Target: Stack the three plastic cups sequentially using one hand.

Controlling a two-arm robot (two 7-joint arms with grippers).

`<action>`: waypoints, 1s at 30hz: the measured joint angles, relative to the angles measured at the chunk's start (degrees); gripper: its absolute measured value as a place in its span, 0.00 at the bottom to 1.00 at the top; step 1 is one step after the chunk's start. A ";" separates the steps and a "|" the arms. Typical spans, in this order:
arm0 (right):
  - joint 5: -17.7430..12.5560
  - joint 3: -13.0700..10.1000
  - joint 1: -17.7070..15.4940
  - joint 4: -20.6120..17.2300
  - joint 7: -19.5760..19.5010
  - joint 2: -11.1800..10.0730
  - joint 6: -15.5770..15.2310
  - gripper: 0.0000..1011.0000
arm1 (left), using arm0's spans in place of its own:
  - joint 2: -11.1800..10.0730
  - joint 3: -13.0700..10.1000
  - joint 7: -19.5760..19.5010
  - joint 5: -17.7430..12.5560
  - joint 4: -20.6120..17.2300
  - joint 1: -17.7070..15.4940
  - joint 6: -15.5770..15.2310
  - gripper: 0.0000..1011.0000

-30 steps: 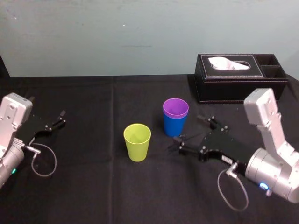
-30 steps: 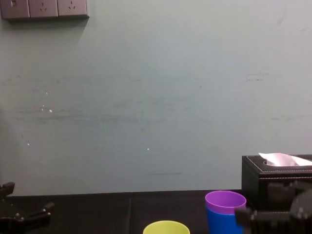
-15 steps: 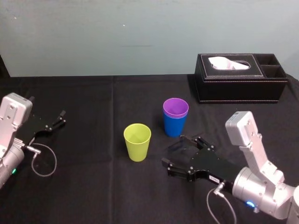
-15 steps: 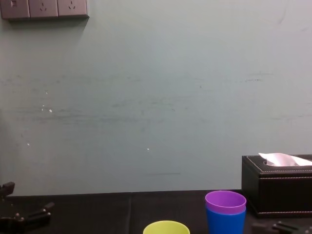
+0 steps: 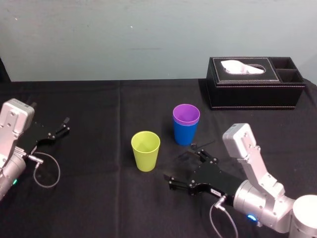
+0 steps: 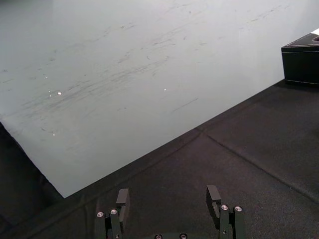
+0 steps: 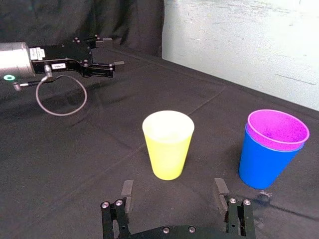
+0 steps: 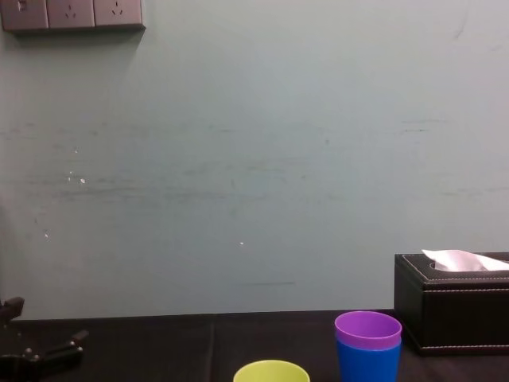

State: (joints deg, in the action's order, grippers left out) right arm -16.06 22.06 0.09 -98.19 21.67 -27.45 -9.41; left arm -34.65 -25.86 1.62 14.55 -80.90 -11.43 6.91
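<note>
The purple cup (image 5: 186, 114) sits nested in the blue cup (image 5: 185, 133), right of the table's middle. Standing alone to their left is the yellow-green cup (image 5: 145, 150). My right gripper (image 5: 185, 169) is low over the cloth, nearer than the cups, and stands open with nothing in it. In the right wrist view its fingertips (image 7: 127, 191) flank the yellow-green cup (image 7: 168, 144) from a short way off, without touching it. The purple cup (image 7: 276, 130) and blue cup (image 7: 263, 164) stand off to one side. My left gripper (image 5: 59, 128) rests open at the table's left.
A black tissue box (image 5: 255, 83) with white tissue stands at the back right, behind the blue and purple cups. A black cloth (image 5: 99, 198) covers the table. The wall runs close behind the table's far edge. The left gripper (image 6: 168, 196) faces bare cloth.
My right gripper has drawn back from beside the blue and purple cups toward the near edge and to the left. It dropped out of the chest view. The cups and left arm stayed still.
</note>
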 joint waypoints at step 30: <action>2.80 3.59 7.67 9.49 -0.03 6.79 -2.39 0.99 | 0.00 0.00 0.00 0.00 0.00 0.00 0.00 1.00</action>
State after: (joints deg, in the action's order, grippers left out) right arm -13.26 25.64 7.76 -88.70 21.64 -20.66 -11.80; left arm -34.65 -25.86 1.62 14.55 -80.90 -11.43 6.91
